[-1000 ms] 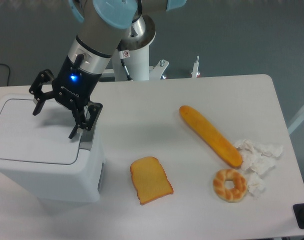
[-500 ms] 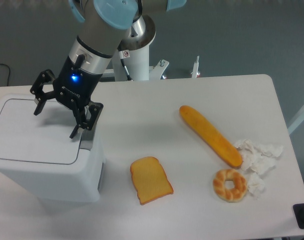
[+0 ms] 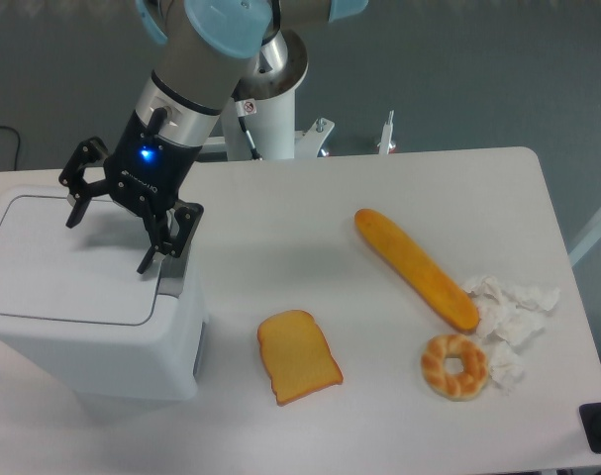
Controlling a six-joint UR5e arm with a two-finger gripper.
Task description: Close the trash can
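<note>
Trash can [image 3: 82,327] sits at the table's left edge, lid [image 3: 77,262] lying flat (looks already down). Gripper [image 3: 112,233] hovers over the lid, fingers spread wide, holding nothing. Likely rigid, light, slick plastic; push flat on the lid near the grey latch [image 3: 173,280], no pinching.

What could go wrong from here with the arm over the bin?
1. The gripper, jaws open, hangs over the right part of the trash can lid. A finger looks close to the grey latch tab; a descent might jam there.
2. The lid already looks flat, so a hard push could shove the bin.
3. A low retreat rightward could sweep the toast.
</note>
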